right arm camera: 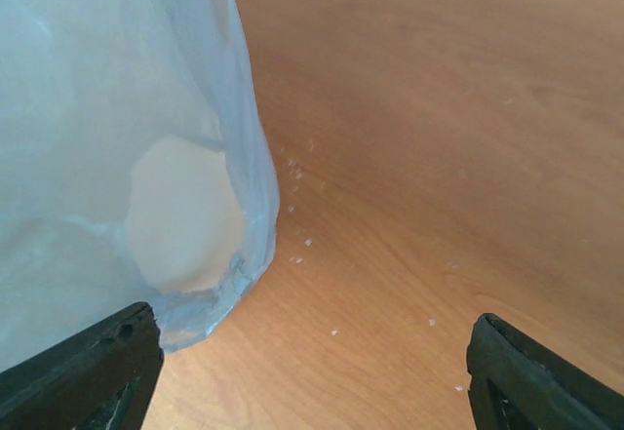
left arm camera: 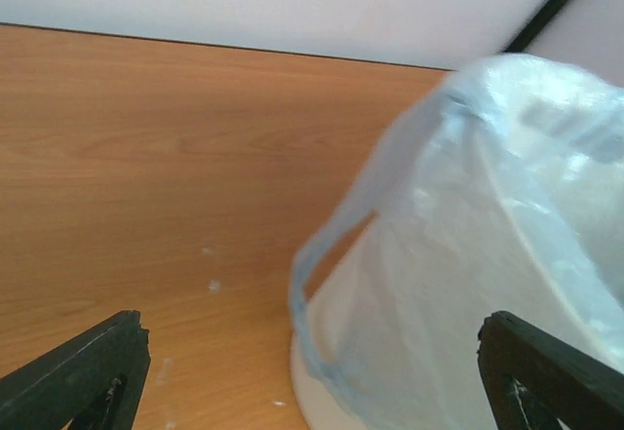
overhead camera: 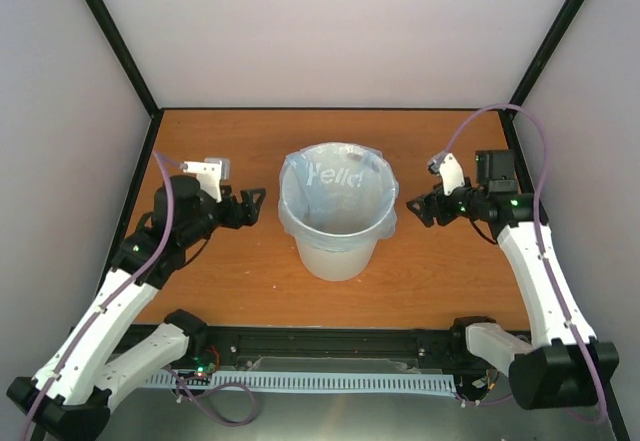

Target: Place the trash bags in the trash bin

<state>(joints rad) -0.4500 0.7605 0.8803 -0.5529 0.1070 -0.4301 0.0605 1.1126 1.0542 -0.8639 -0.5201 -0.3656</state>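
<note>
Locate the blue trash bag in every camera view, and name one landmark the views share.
Top external: trash bag at the centre of the wooden tabletop, lining the trash bin, folded over its rim.
Left wrist: trash bag fills the right half, draped down the bin's side.
Right wrist: trash bag fills the left side.
Shared landmark: that tabletop.

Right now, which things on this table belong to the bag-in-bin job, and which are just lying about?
Part of the job: trash bag, lining the trash bin and folded over its rim; left gripper and right gripper, both open, not touching it.

Just lying about: white specks on the table.
</note>
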